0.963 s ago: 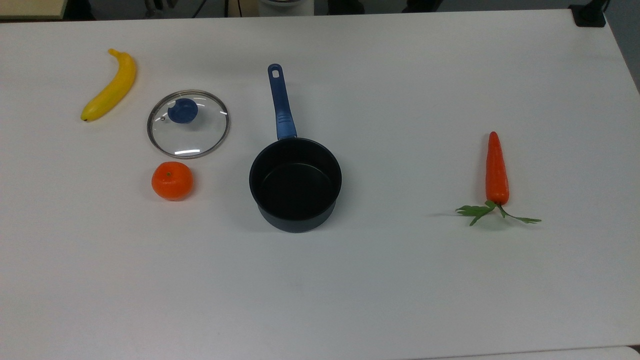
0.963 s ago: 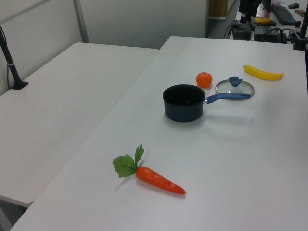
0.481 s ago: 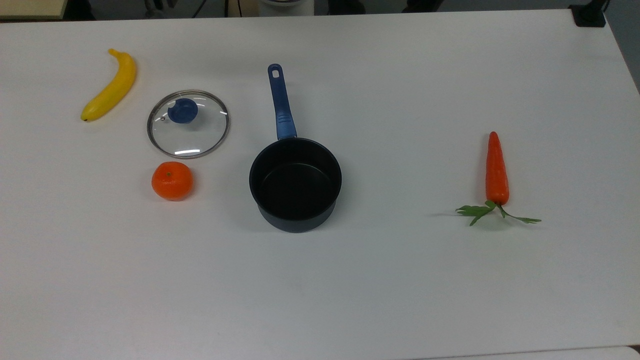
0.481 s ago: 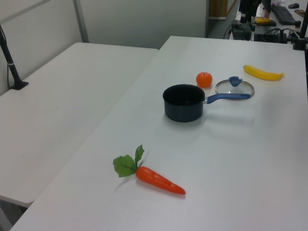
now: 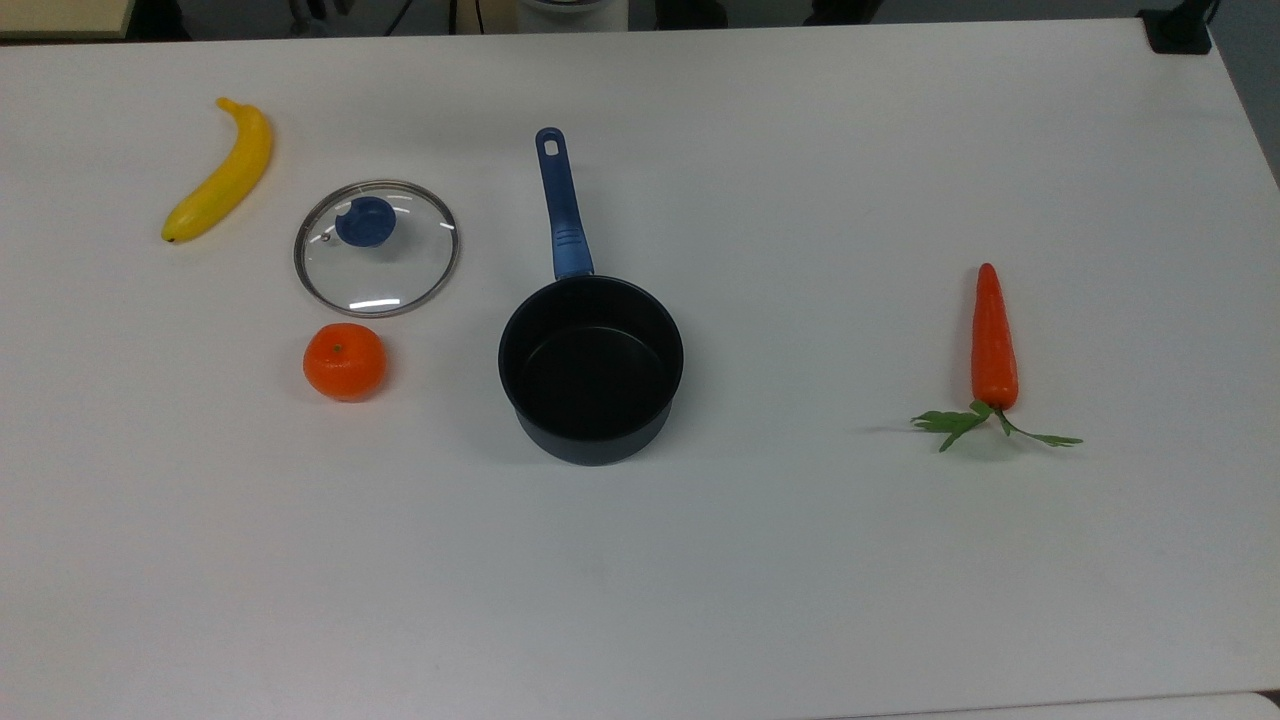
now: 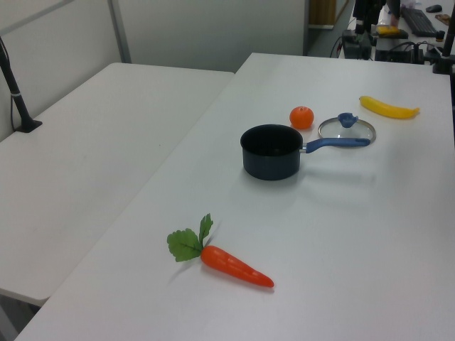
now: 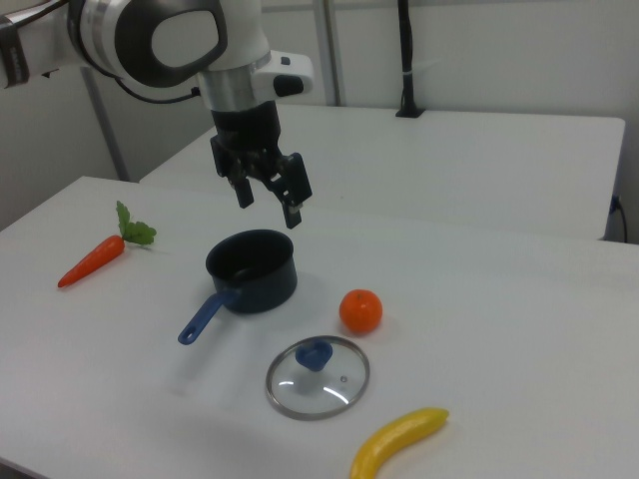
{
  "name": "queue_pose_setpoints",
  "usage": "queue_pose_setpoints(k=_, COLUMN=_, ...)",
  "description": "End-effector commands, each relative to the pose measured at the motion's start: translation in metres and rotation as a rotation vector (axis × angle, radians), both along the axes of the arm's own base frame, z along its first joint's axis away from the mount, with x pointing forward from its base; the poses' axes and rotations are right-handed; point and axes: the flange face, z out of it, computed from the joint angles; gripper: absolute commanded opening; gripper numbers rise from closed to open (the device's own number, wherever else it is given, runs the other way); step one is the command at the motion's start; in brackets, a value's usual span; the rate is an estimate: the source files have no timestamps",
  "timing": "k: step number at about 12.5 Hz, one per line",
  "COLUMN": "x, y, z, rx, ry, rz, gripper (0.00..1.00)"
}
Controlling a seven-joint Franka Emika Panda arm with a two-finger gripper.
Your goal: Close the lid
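Glass lid (image 5: 377,249) lies flat beside saucepan (image 5: 590,365); lettering unreadable.

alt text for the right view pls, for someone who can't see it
A robot arm's open hand hangs high, off to one side of an empty black saucepan on a white table. Nearer the camera a glass lid lies flat, between an orange and a banana; a carrot lies at the right view's left.

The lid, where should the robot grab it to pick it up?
Probably by the blue knob. The lid lies flat on the table, knob up, and its thin rim sits against the surface, leaving little to pinch there. Coming straight down from above looks best; the orange and banana sit near its sides. The pincer hangs open, off to one side of the saucepan.
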Motion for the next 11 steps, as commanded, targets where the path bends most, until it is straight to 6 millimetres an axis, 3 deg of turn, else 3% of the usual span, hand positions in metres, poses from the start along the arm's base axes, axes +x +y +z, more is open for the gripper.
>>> queue_pose_setpoints(k=1, x=-0.005, y=-0.004, z=0.006, rx=-0.009, ry=0.013, rz=0.019, gripper=1.00)
queue_pose_setpoints(k=11, x=-0.008, y=-0.016, z=0.009, rx=-0.004, ry=0.004, rz=0.041, gripper=1.00)
